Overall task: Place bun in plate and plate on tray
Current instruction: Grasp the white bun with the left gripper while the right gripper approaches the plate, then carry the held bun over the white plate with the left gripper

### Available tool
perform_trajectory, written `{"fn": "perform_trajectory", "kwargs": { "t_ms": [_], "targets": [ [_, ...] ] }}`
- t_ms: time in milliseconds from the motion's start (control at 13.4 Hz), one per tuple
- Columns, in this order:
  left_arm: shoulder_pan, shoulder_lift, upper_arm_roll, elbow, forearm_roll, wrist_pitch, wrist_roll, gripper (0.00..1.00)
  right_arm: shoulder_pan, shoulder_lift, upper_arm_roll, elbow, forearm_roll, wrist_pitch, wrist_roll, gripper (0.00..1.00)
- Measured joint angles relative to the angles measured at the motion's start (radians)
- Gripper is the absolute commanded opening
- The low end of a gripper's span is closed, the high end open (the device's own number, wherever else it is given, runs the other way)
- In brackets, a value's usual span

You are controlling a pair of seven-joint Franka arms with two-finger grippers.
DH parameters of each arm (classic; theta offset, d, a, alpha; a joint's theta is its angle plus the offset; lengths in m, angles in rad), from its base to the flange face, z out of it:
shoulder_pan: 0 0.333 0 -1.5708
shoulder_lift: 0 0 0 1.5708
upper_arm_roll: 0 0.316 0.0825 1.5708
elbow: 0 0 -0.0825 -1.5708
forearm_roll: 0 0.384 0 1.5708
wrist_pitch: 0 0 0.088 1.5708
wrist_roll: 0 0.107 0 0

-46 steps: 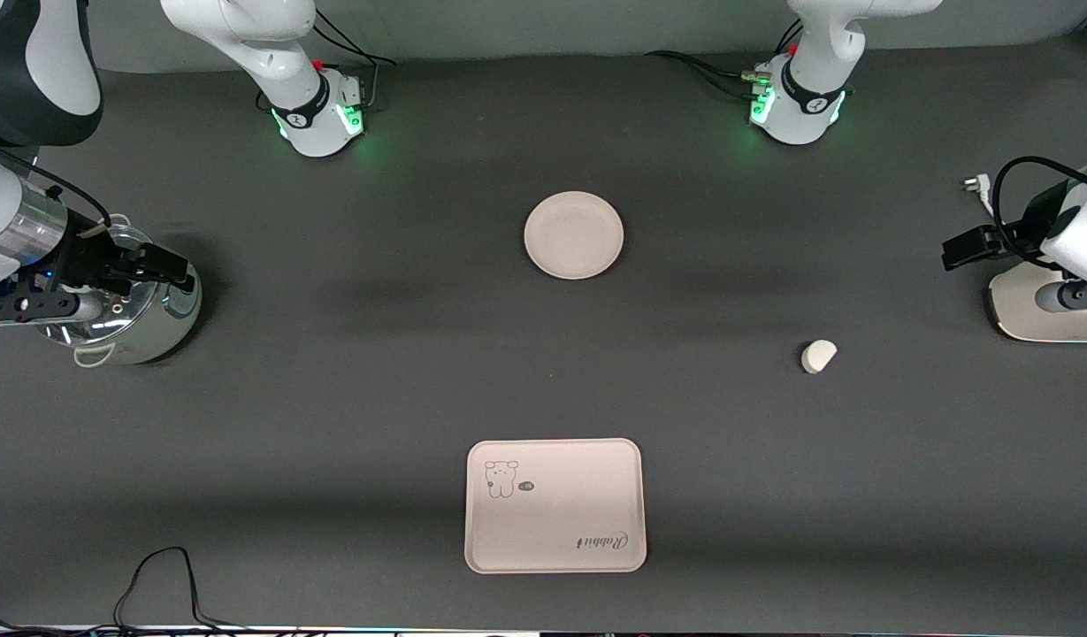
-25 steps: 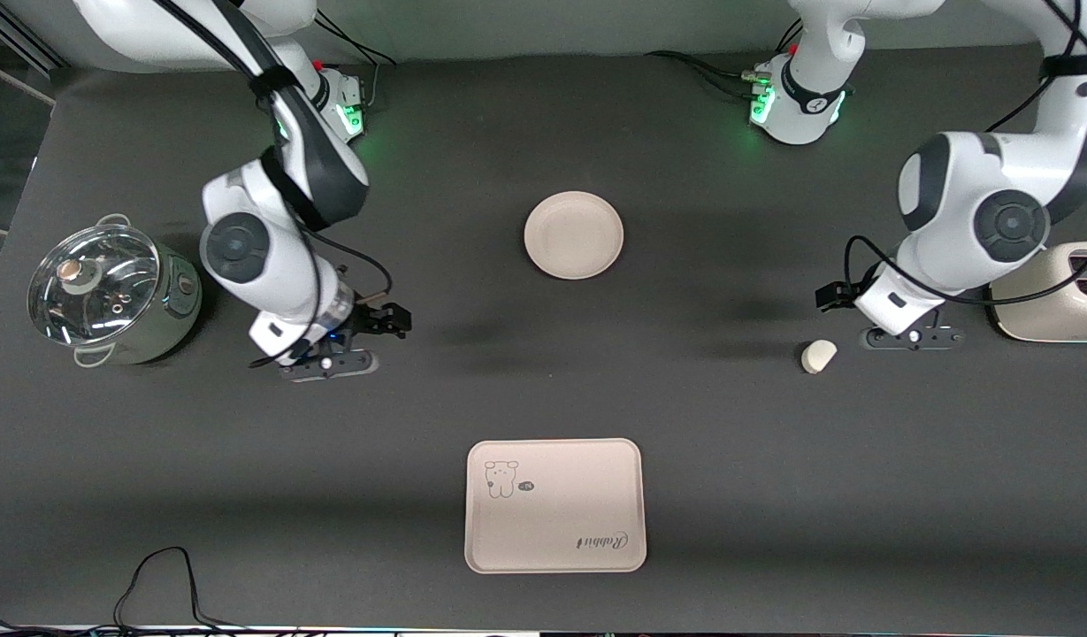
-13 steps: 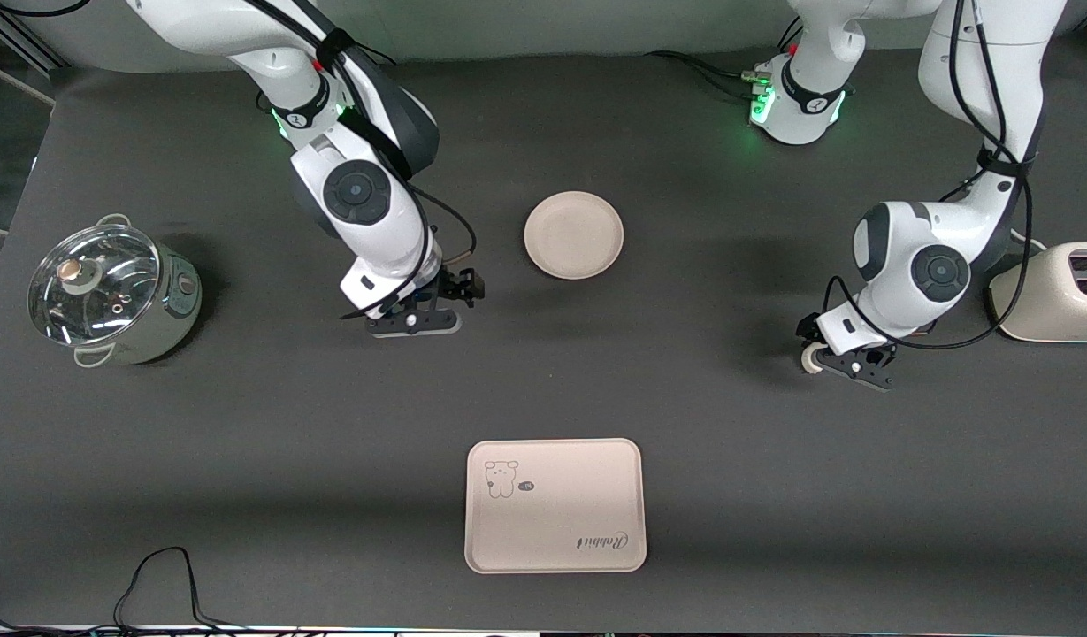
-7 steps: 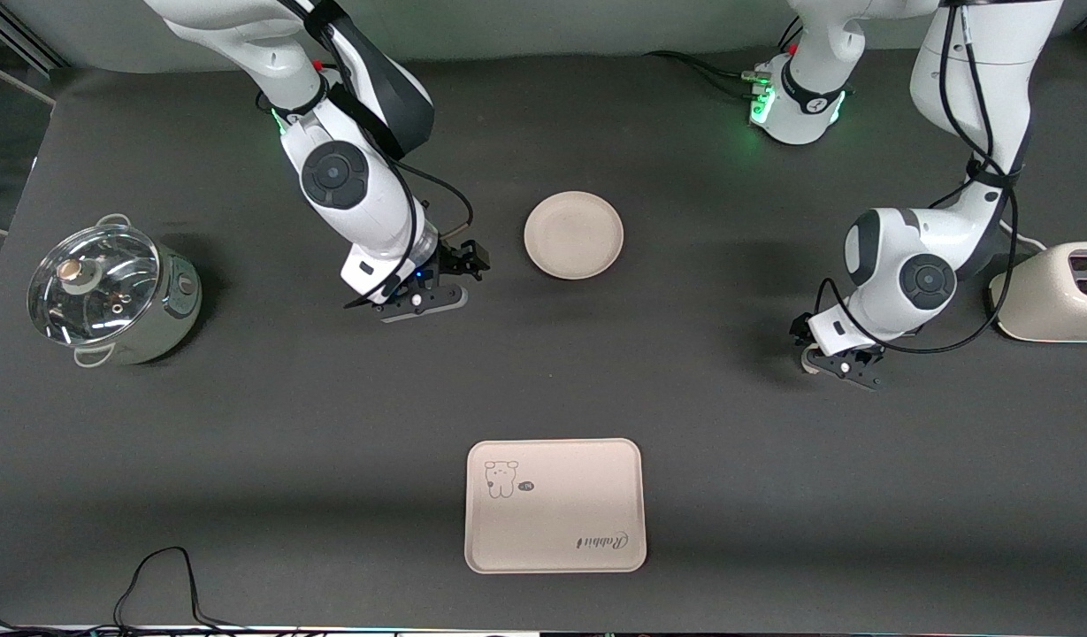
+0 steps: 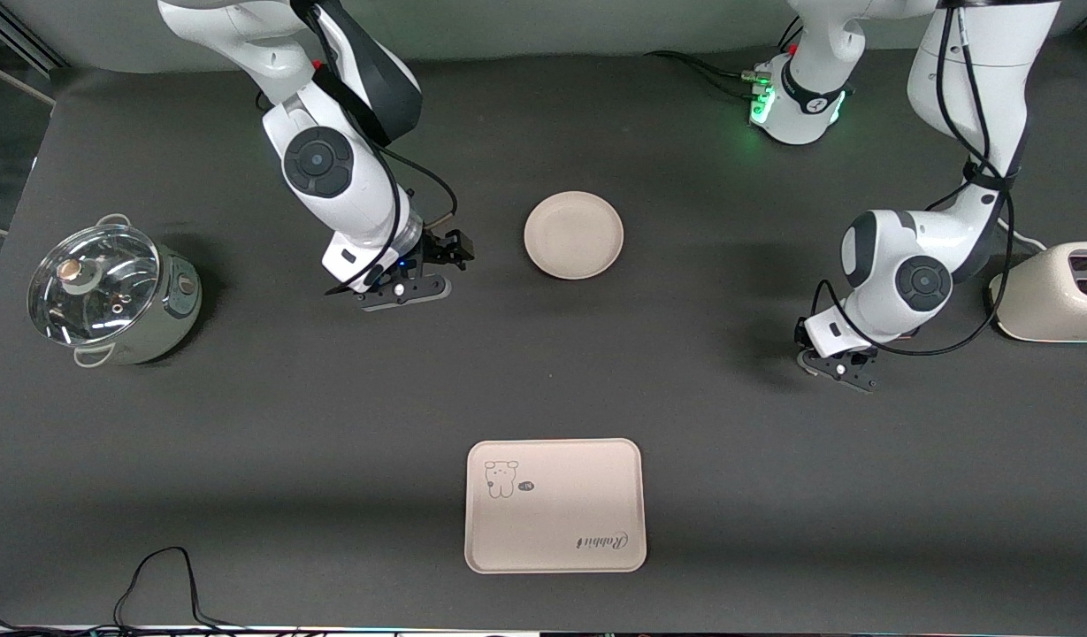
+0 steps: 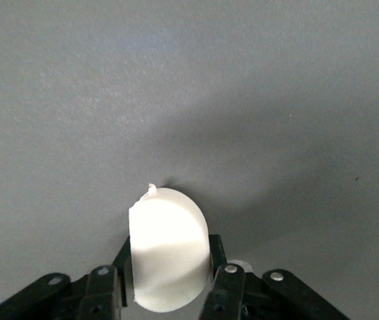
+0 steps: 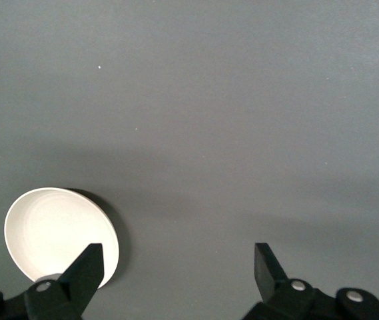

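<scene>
The off-white bun (image 6: 168, 247) lies on the dark table, toward the left arm's end. My left gripper (image 5: 810, 356) is down over it and hides it in the front view. In the left wrist view my left gripper (image 6: 169, 252) has both fingers pressed against the bun's sides. The round cream plate (image 5: 574, 235) lies empty mid-table. My right gripper (image 5: 455, 251) is open and empty beside the plate, toward the right arm's end. The right wrist view shows my right gripper (image 7: 176, 267) and the plate (image 7: 56, 240). The rectangular tray (image 5: 554, 505) lies empty, nearer the front camera than the plate.
A cream-white pot with a glass lid (image 5: 110, 292) stands at the right arm's end of the table. A cream toaster (image 5: 1052, 292) stands at the left arm's end. A black cable (image 5: 154, 579) loops at the table edge nearest the front camera.
Both arms swung in from the table's ends. My left gripper came down over the bun and closed on it. My right gripper neared the plate, then drew back slightly.
</scene>
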Motion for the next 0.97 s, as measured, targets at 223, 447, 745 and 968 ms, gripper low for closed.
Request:
{"fn": "perform_trajectory", "kwargs": {
  "t_ms": [223, 447, 745, 968],
  "targets": [
    [0.000, -0.003, -0.001, 0.038, -0.005, -0.039, 0.000, 0.39, 0.001, 0.001, -0.001, -0.008, 0.001, 0.020, 0.000, 1.00],
    [0.000, -0.066, 0.000, 0.125, -0.019, -0.258, 0.000, 0.39, 0.008, 0.013, 0.000, -0.026, 0.066, 0.035, 0.000, 1.00],
    [0.001, -0.226, 0.005, 0.269, -0.065, -0.664, -0.007, 0.39, 0.018, 0.023, 0.000, -0.085, 0.094, 0.118, 0.000, 1.00],
    [-0.001, -0.307, -0.021, 0.321, -0.077, -0.819, -0.118, 0.39, 0.036, 0.019, 0.003, -0.150, 0.094, 0.220, 0.000, 1.00]
  ]
}}
